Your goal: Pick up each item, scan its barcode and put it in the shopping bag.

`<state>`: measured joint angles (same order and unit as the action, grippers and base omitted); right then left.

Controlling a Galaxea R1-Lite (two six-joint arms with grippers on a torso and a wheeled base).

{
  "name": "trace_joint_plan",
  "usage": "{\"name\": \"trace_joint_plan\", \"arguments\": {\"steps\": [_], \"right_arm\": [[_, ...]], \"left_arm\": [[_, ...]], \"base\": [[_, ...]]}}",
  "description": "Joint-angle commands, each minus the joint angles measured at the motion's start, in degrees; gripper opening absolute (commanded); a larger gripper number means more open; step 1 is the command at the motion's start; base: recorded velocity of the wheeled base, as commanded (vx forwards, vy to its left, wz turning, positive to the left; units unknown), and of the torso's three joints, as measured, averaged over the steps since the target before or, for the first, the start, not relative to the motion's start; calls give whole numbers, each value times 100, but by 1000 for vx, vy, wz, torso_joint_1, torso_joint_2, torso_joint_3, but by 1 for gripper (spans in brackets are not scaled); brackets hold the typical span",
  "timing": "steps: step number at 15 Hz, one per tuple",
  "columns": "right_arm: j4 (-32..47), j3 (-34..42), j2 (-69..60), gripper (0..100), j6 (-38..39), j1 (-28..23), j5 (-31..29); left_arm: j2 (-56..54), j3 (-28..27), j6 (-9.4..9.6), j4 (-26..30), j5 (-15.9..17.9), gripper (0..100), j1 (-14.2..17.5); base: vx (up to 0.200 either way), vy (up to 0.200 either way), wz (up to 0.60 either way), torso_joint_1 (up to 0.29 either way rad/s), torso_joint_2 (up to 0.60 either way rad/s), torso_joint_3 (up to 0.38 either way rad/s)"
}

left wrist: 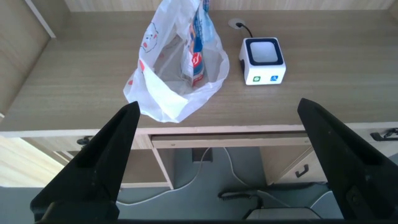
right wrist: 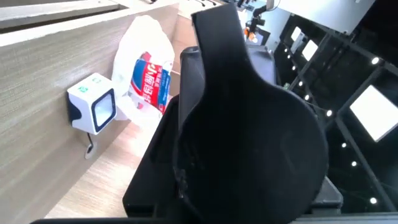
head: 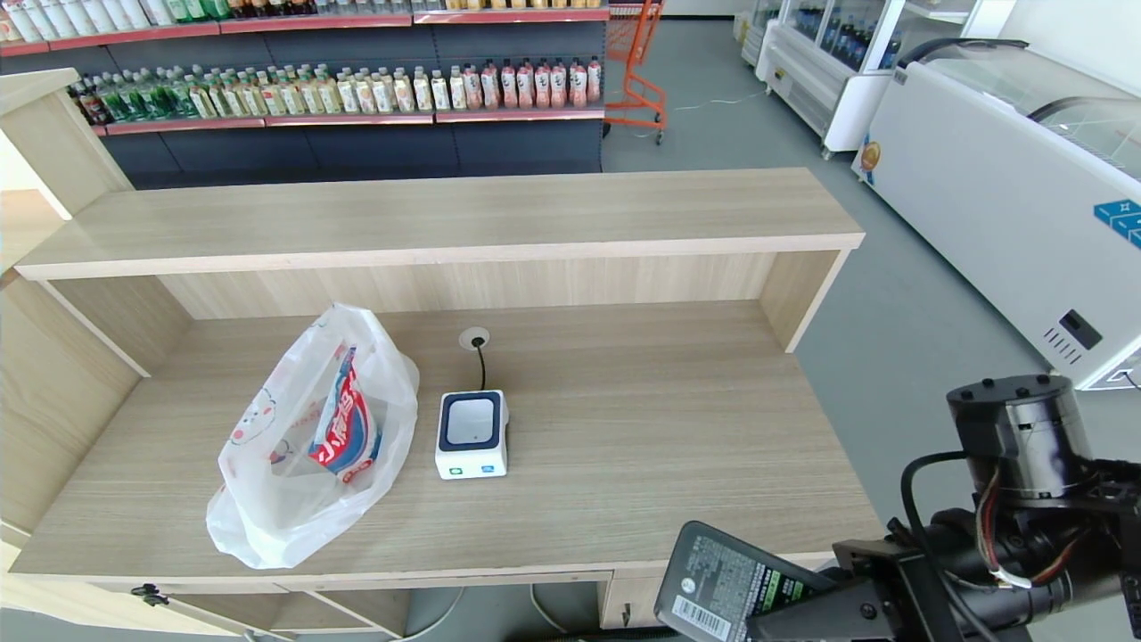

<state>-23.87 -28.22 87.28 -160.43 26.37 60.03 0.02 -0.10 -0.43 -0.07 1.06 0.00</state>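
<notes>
A white plastic shopping bag (head: 303,455) lies on the left of the wooden counter (head: 642,446), with a red, white and blue packet (head: 346,419) inside it. Just right of the bag stands the white barcode scanner (head: 471,434), window up. My right gripper (head: 833,606) hovers off the counter's front right corner, shut on a dark box (head: 726,584) whose barcode label faces up. The right wrist view has that box (right wrist: 249,124) close up, with the scanner (right wrist: 93,111) and bag (right wrist: 146,68) beyond. My left gripper (left wrist: 217,112) hangs open before the counter's front edge, facing the bag (left wrist: 177,68).
A raised shelf (head: 446,214) runs along the back of the counter, with side walls at both ends. The scanner's cable (head: 481,361) runs to a hole in the counter. Drawers sit under the front edge. A white freezer (head: 1007,196) stands to the right.
</notes>
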Motion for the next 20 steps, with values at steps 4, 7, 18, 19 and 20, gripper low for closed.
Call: {"name": "trace_joint_plan", "arguments": {"steps": [4,7,18,19,20], "right_arm": [[-4,18,43,0,-270,61,0],[31,89,17,0,-252,44,0],[-513,133,-1082,0,10655,-2523,-800],[-513,98,-959,0,11824,-2549,-817],[-522,54,-810,0,13028,-2523,-817]], "left_arm": [[-2,1,-1,-1,-1,100,0],[-2,1,-1,-1,-1,100,0],[-2,1,-1,-1,-1,100,0],[-2,1,-1,-1,-1,100,0],[-2,1,-1,-1,-1,100,0]], "base": [[0,0,0,0,0,0],[0,0,0,0,0,0],[0,0,0,0,0,0],[0,0,0,0,0,0],[0,0,0,0,0,0]]}}
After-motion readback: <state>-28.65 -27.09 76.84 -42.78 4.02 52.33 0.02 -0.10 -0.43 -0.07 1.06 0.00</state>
